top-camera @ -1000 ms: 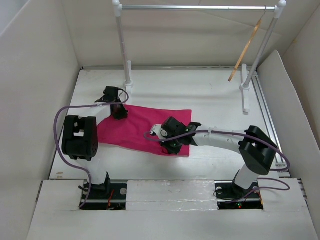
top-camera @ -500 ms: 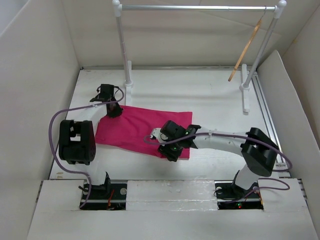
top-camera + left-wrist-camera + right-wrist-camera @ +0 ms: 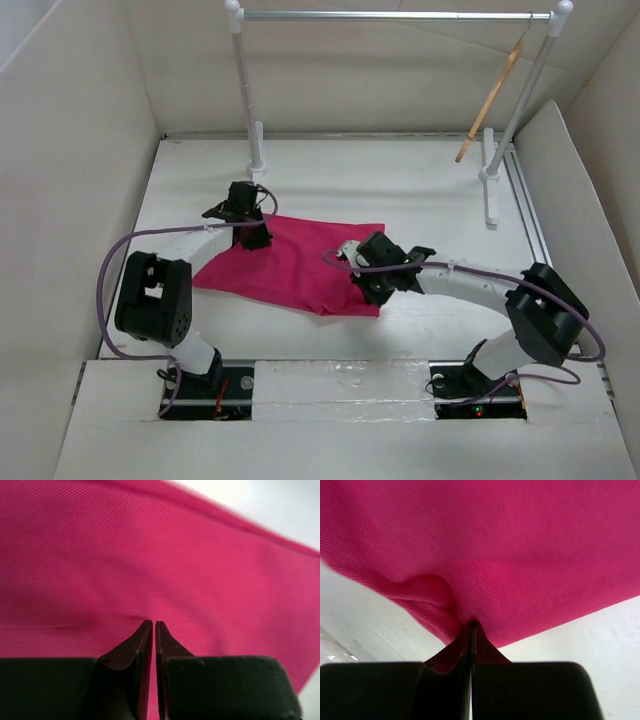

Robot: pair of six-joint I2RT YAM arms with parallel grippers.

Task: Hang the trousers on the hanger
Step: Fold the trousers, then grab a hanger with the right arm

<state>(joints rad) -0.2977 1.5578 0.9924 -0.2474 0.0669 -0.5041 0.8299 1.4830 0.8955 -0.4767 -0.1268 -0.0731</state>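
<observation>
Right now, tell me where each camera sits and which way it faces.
Top external: above and behind the robot, looking down on the trousers and hanger; left arm and right arm show.
Left wrist: on the left arm, facing the trousers past the shut left gripper.
Right wrist: on the right arm, facing the trousers past the shut right gripper.
All three views share the trousers.

Left wrist view: trousers [image 3: 150, 555] run off the top and left edges. Top view: hanger [image 3: 490, 98] hook too small to resolve.
</observation>
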